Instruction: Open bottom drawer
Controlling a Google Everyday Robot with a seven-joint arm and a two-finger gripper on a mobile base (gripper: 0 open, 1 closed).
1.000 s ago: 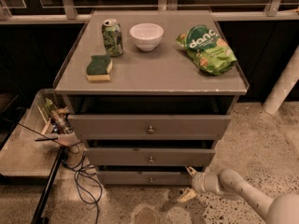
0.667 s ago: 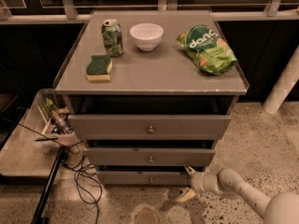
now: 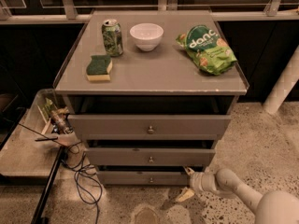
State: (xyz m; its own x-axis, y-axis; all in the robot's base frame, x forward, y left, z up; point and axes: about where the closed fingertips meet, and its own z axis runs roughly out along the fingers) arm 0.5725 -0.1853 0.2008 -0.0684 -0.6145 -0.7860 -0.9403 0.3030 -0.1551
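The bottom drawer (image 3: pixel 140 177) is the lowest of three grey drawers, with a slim front and a small round knob (image 3: pixel 151 179). It sits slightly out from the cabinet, like the middle drawer (image 3: pixel 149 157) and the top drawer (image 3: pixel 149 125). My gripper (image 3: pixel 187 184) is low at the right end of the bottom drawer's front, just above the floor. It is open: one fingertip (image 3: pixel 188 171) is by the drawer's upper right corner and the other points down at the floor. It holds nothing. My white arm (image 3: pixel 233 185) comes in from the lower right.
On the cabinet top (image 3: pixel 159 71) are a green can (image 3: pixel 112 37), a white bowl (image 3: pixel 146 36), a green chip bag (image 3: pixel 207 48) and a sponge (image 3: pixel 99 67). Black cables (image 3: pixel 81 176) lie on the floor at left by a low cluttered tray (image 3: pixel 28 148). A white post (image 3: pixel 282 90) stands at right.
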